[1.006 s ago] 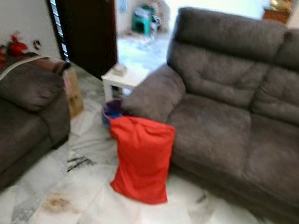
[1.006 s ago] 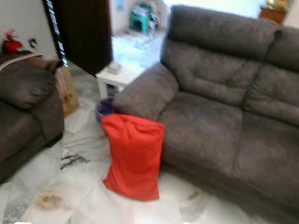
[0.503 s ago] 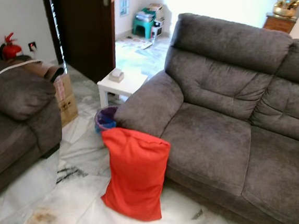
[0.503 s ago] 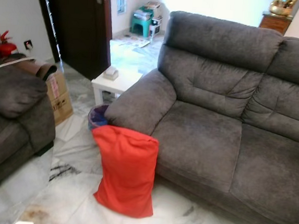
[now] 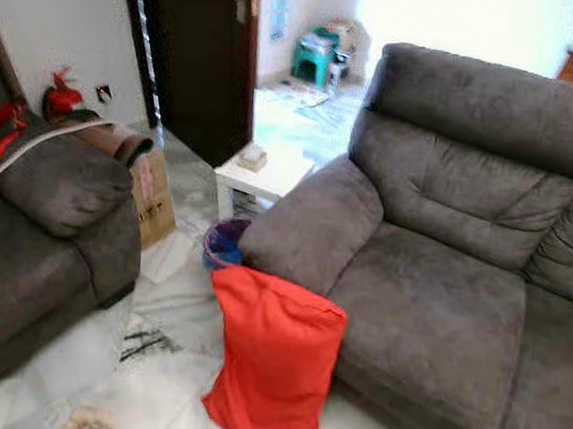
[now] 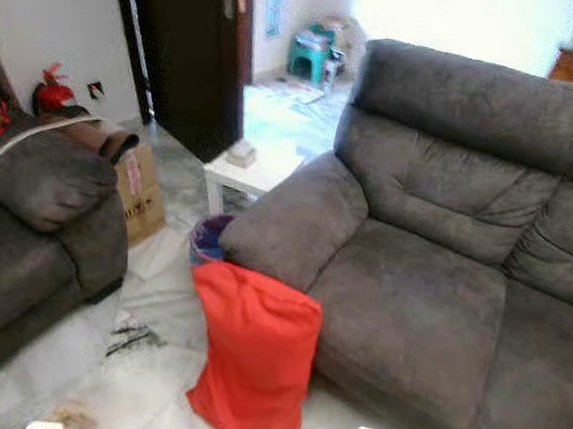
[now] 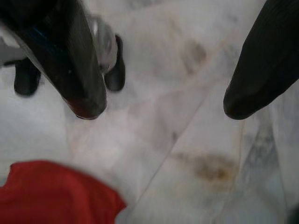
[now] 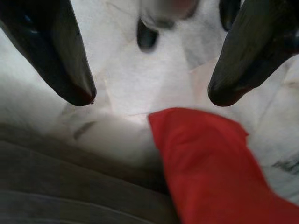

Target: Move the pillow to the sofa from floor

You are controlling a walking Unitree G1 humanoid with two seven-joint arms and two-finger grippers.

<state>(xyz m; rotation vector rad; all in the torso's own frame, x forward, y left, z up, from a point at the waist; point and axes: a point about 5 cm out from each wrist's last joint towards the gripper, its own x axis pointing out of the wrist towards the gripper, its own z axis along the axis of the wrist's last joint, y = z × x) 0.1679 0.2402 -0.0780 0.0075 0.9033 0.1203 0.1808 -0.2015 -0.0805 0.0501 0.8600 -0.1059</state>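
Right now the red pillow (image 5: 275,369) is standing upright on the marble floor (image 5: 165,395), leaning against the front of the grey sofa (image 5: 441,288) just below its armrest, not on the seat. Behind it a blue bin (image 5: 224,242) is sitting beside a small white side table (image 5: 266,170). A 2nd grey sofa (image 5: 35,223) is sitting across the floor on the left, with a cardboard box (image 5: 153,198) next to it. A dark door (image 5: 200,51) is standing open behind. The left gripper (image 7: 161,105) is hanging over the floor, fingers spread wide, pillow corner near it. The right gripper (image 8: 149,95) is hanging with fingers spread too, above the pillow and the sofa edge, gripping nothing.
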